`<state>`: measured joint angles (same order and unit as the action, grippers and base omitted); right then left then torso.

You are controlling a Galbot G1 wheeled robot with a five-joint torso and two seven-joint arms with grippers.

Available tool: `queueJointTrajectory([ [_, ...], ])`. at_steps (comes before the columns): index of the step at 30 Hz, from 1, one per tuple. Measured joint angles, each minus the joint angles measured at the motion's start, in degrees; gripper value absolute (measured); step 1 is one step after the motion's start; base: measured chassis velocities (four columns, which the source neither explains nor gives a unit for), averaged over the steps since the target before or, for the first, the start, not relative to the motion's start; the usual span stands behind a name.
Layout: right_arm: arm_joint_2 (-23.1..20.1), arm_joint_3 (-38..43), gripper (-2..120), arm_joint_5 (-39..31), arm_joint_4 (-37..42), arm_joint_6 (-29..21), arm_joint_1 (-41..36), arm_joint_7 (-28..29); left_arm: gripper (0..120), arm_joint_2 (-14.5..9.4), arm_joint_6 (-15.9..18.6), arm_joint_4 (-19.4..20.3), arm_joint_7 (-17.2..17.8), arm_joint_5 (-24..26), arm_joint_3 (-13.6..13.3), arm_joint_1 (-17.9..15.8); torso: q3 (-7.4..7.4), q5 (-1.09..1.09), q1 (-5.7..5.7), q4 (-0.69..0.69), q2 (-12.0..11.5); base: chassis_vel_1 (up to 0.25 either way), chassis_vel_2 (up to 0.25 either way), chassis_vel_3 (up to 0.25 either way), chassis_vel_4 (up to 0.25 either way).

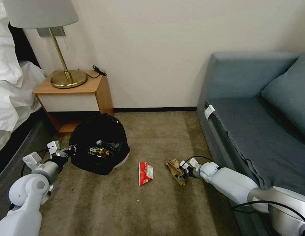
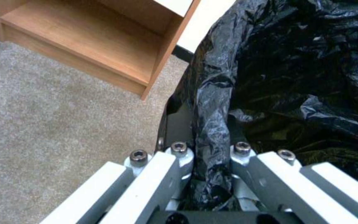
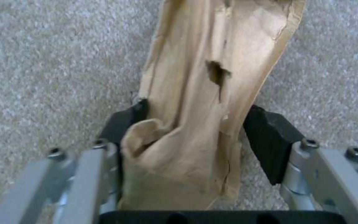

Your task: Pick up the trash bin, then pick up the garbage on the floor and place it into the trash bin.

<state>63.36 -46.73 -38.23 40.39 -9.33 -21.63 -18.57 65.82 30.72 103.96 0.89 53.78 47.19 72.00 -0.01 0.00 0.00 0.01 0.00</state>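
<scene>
Trash bin (image 1: pixel 121 159) on the carpet by the nightstand (image 1: pixel 75 93), its black bag (image 2: pixel 295 77) slack and glossy; likely slippery, so the rim is the safer hold. Left pincer (image 1: pixel 67 151) is clamped on a bunched fold of bag at the rim. Wrappers and a bottle lie inside.

Brown paper bag (image 3: pixel 204 102) on the floor near the sofa (image 1: pixel 257 124): light, crumpled, torn, probably crushes easily. Right pincer (image 1: pixel 182 174) straddles its narrow end, pads at both sides, not yet squeezed shut.

Red-white packet (image 1: pixel 145 172) lies between bin and paper bag; thin, light, best pinched at an edge.
</scene>
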Motion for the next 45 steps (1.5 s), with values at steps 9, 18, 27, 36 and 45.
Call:
queueJointTrajectory([
  [9, -1.5, 0.5, 25, 0.0, 0.9, 0.0, -0.4, 0.9, 3, 0.0, 0.0, 0.7, 0.0, 0.1, 0.0, 0.2, 0.00, 0.00, 0.00, 0.00, 0.0, 0.000, 0.000, 0.000, 0.000],
  [18, -4.1, 3.1, 0, 0.0, 4.3, 0.1, -0.9, 3.4, 3, 0.1, 0.1, 1.0, 0.0, 0.2, -0.4, 0.6, 0.00, 0.00, 0.00, -0.02, 0.0, 0.000, 0.000, 0.000, 0.000],
  [27, -7.2, 10.4, 0, 1.5, 11.5, 0.9, -0.1, 8.2, 3, 0.0, 0.2, 0.5, 0.1, 0.1, -0.9, 0.9, 0.01, 0.00, 0.00, -0.01, 0.0, 0.000, 0.000, 0.000, 0.000],
  [36, -11.7, 18.4, 0, -0.1, 26.6, -0.8, 1.1, 13.9, 3, 0.2, 0.5, -0.3, -0.2, 0.0, -1.8, 1.2, 0.00, -0.01, 0.00, 0.00, 0.0, 0.000, 0.000, 0.000, 0.000],
  [45, -14.4, 22.5, 0, -1.3, 37.4, -1.7, 1.3, 16.4, 3, 0.0, 0.6, -1.2, -0.6, -0.2, -2.3, 1.6, 0.00, -0.01, 0.00, 0.00, 0.0, 0.000, 0.000, 0.000, 0.000],
])
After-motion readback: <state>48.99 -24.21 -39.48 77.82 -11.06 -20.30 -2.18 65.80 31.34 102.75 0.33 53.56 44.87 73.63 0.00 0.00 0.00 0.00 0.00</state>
